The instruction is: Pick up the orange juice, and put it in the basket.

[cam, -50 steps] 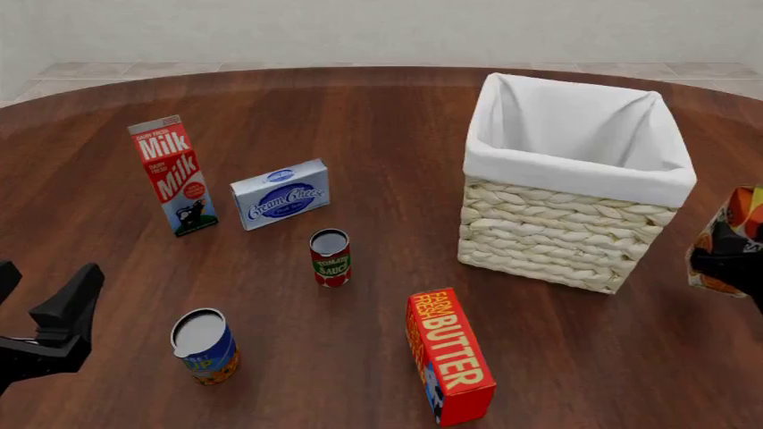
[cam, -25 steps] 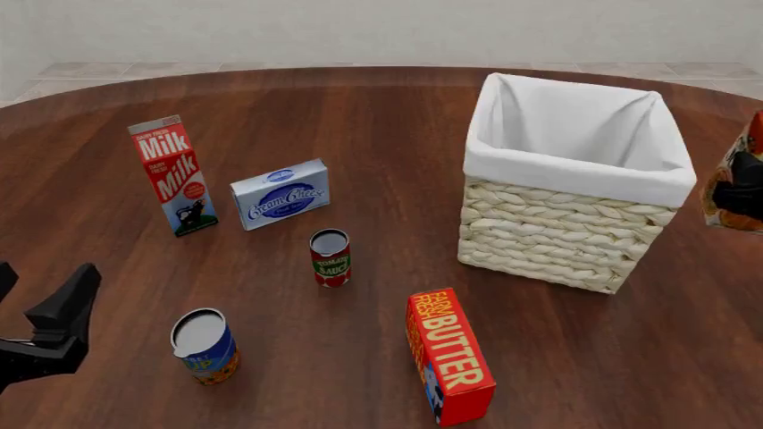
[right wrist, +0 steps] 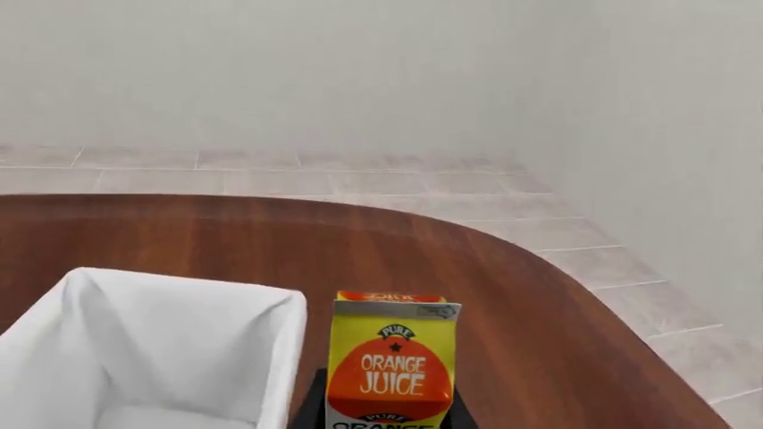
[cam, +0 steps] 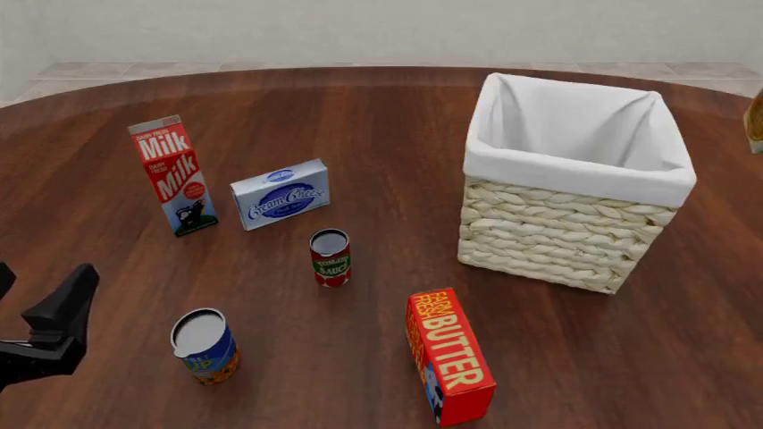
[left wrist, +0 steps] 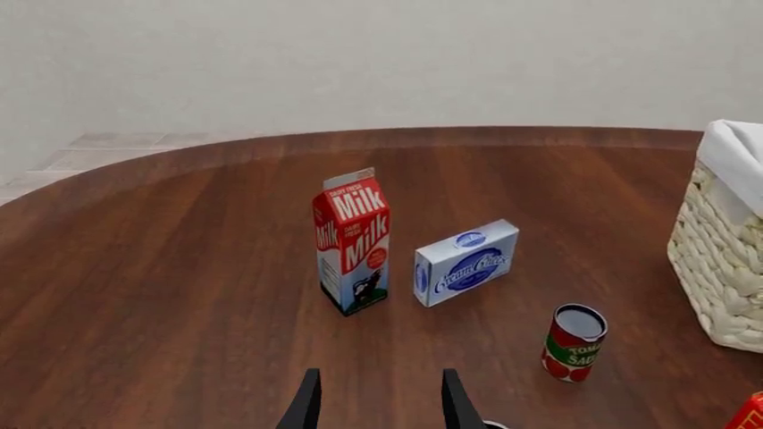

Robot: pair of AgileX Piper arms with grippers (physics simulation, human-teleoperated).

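The orange juice [right wrist: 391, 366], a yellow and orange gable-top carton, is upright in my right gripper [right wrist: 388, 413], whose dark fingers [right wrist: 313, 404] are shut on its lower sides. It hangs in the air just beside the basket's [right wrist: 280, 308] near rim. In the front view only a sliver of the carton [cam: 756, 121] shows at the right edge, level with the basket's rim [cam: 573, 174]. The basket is cream wicker with a white liner and nothing inside. My left gripper [cam: 36, 293] is open and empty at the front left; it also shows in the left wrist view [left wrist: 379, 407].
On the table stand a red-white milk carton [cam: 173, 175], a cream cheese box [cam: 280, 193], a tomato sauce can [cam: 331, 256], a closed blue can [cam: 204, 345] and a red BUTTER box [cam: 449, 366] in front of the basket.
My right gripper has lifted the orange juice up the right edge of the front view, from beside the basket's base to rim height. The left arm has barely moved.
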